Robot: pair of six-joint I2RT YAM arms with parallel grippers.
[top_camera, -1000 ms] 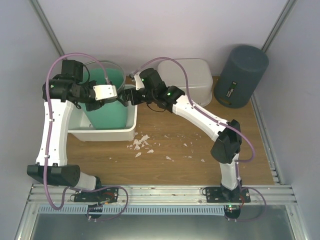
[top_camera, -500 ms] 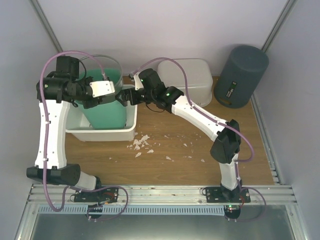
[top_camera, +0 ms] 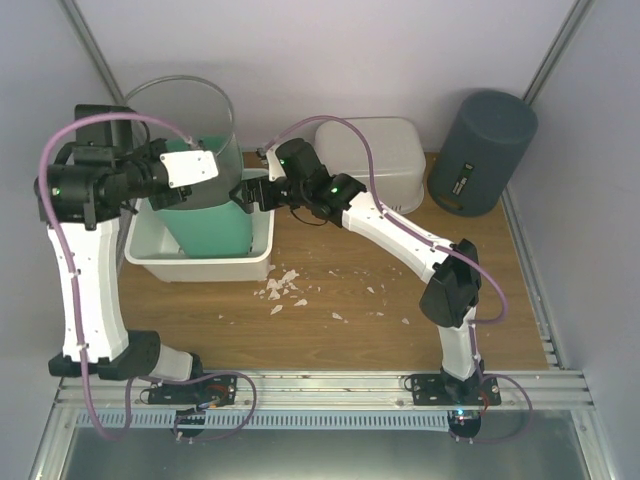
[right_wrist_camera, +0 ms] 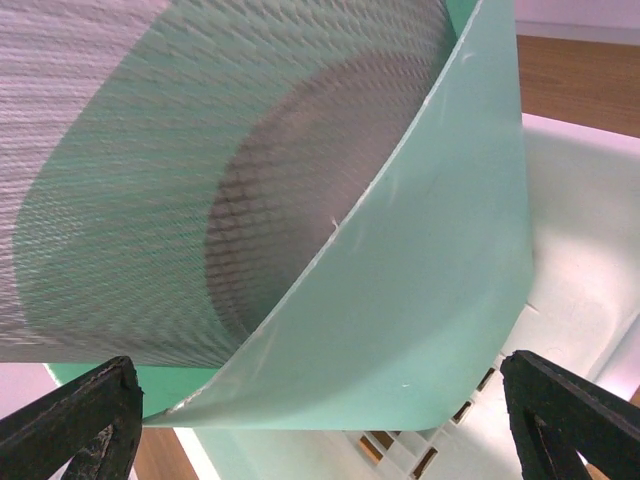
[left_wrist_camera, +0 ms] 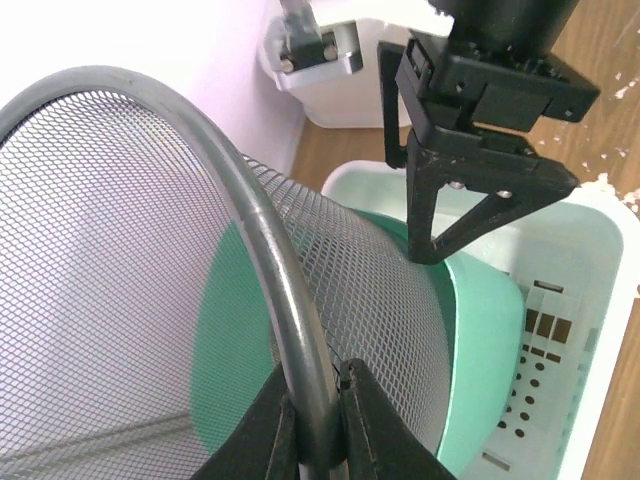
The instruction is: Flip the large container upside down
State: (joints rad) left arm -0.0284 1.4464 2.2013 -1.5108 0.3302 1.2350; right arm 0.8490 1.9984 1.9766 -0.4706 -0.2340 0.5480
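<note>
Left gripper (left_wrist_camera: pixel 318 405) clenching mesh bin (left_wrist_camera: pixel 120 260) by its rim, mesh bin leaning inside green bin (right_wrist_camera: pixel 450 300), green bin sitting in crate (top_camera: pixel 200 265), right gripper (right_wrist_camera: pixel 320 405) gaping wide, facing green bin's wall.

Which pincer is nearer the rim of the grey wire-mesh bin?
Left. The left pincer is shut on the grey wire-mesh bin at its rim. The right pincer stands open beside the green plastic container that holds the bin, off that rim.

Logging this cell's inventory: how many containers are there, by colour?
White: 2, perforated crate and tub
Green: 1, bin
Grey: 2, mesh basket and dark cylinder
Total: 5
</note>
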